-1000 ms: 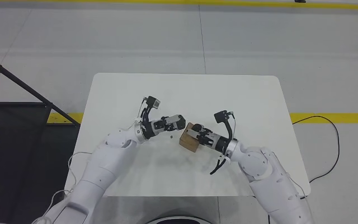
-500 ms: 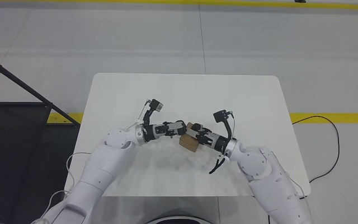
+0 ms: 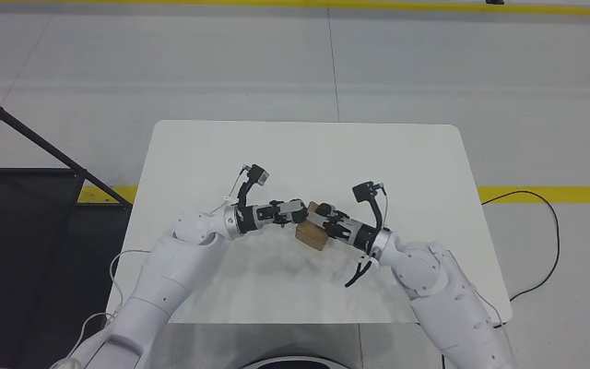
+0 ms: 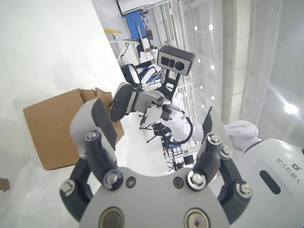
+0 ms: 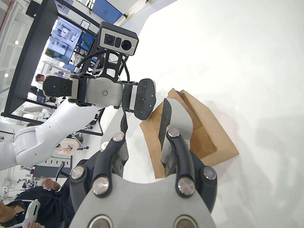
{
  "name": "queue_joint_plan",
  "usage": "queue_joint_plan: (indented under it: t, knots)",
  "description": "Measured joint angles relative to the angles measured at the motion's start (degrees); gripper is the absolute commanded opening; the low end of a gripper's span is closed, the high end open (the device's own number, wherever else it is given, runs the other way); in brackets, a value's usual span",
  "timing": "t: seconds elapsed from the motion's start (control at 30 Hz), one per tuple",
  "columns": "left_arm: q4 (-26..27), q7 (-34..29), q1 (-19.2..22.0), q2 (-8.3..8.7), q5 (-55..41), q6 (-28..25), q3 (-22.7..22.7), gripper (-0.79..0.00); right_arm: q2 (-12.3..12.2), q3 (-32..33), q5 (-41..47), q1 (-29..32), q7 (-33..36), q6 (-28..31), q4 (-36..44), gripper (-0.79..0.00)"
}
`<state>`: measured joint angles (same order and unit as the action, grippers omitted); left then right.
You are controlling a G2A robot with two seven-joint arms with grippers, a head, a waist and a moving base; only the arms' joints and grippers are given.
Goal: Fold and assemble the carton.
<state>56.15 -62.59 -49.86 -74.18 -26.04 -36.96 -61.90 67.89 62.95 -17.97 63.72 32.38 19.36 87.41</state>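
A small brown carton [image 3: 312, 236] stands near the middle of the white table [image 3: 406, 166], its top flaps still up. My left gripper [image 3: 300, 212] is at the carton's left side. It is open, and one pad [image 5: 144, 100] rests against the upper edge of a flap. In the left wrist view the carton [image 4: 52, 129] lies beside one finger of the wide open left gripper [image 4: 154, 122]. My right gripper [image 3: 324, 224] meets the carton from the right. It is open, with one finger [image 5: 166, 117] inside the carton [image 5: 209, 131] against a raised flap.
A tiny cardboard scrap [image 4: 4, 183] lies on the table near the carton. A black frame [image 3: 37, 212] stands off the table's left side. Bare tabletop surrounds both arms, with the near edge [image 3: 304, 323] close behind them.
The left gripper moved right until it reached the carton's flap, then stayed there. The right gripper and the carton have barely shifted.
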Motion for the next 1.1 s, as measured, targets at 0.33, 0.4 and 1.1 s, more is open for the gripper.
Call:
queue_joint_plan:
  t: [0.33,0.4,1.1]
  knots:
    - [-0.64,0.18,0.25,-0.14,0.03,0.24,0.91,0.0,-0.03,0.65,-0.43,0.53,-1.56,0.06,0.5,-0.425]
    - [-0.78,0.16,0.31,-0.16,-0.05,0.24,1.02,0.0,-0.04,0.99,-0.53,0.84,-2.55,-0.01,0.62,-0.425]
    - [-0.61,1.65,-0.87,1.22,-1.48,-1.61,-3.24,0.0,0.84,-0.76,4.17,-4.13,0.97,0.32,-2.47,-0.419]
